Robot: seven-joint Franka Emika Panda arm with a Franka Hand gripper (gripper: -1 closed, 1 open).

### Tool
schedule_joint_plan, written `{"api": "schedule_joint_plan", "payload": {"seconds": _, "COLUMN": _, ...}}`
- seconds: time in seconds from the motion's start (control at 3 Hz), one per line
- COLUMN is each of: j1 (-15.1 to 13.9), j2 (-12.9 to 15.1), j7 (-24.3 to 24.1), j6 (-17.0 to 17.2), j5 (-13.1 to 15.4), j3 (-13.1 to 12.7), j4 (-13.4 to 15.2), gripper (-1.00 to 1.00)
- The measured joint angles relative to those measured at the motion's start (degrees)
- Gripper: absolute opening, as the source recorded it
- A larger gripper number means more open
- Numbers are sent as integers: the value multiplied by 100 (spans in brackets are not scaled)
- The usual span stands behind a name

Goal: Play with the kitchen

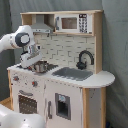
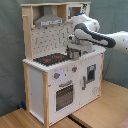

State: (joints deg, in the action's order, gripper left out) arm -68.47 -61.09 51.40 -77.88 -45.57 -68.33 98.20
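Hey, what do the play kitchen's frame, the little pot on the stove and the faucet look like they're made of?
The kitchen looks like white-painted board with light, unpainted wood edges, showing a pale tan tone along its posts and top. The pot seems to be metal: silvery grey with a shine. The faucet is smooth black, likely plastic or painted wood; its look leaves that open.
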Motion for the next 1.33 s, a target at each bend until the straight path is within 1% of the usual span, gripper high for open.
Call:
{"api": "schedule_joint_plan", "payload": {"seconds": 0.67, "j1": 652, "j2": -13, "j7": 242, "j6": -707, "j5": 0, "j3": 273, "j4": 731, "gripper": -100}}
{"api": "schedule_joint_plan", "payload": {"seconds": 1.0, "j1": 887, "j2": -12, "j7": 476, "j6": -1055, "j5": 0, "j3": 476, "j4": 1041, "gripper": -100}}
{"api": "schedule_joint_plan", "payload": {"seconds": 1.33, "j1": 913, "j2": -11, "j7": 817, "j6": -1403, "j5": -9, "j3": 617, "j4": 1356, "gripper": -100}}
